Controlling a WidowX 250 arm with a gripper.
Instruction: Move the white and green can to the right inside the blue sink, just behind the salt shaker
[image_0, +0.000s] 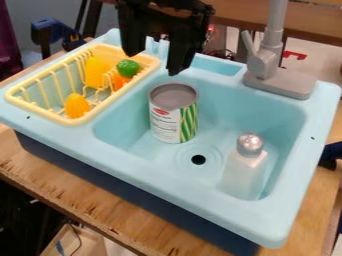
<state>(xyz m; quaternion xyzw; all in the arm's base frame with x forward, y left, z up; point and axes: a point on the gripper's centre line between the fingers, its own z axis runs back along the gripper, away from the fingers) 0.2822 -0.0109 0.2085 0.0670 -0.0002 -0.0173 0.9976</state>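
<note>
Over a wooden table (100, 210) bearing a light-blue toy sink (187, 190), hangs with a black gripper (155, 62) spread apart, behind and not touching an upright can (165, 120) in the basin, just behind the drain hole (198, 159). Takes in a white bottle (244, 174) near the basin's front right, a grey faucet (266, 62) at the back right, and a yellow rack (75, 120) of toy food (77, 105) at the left.
</note>
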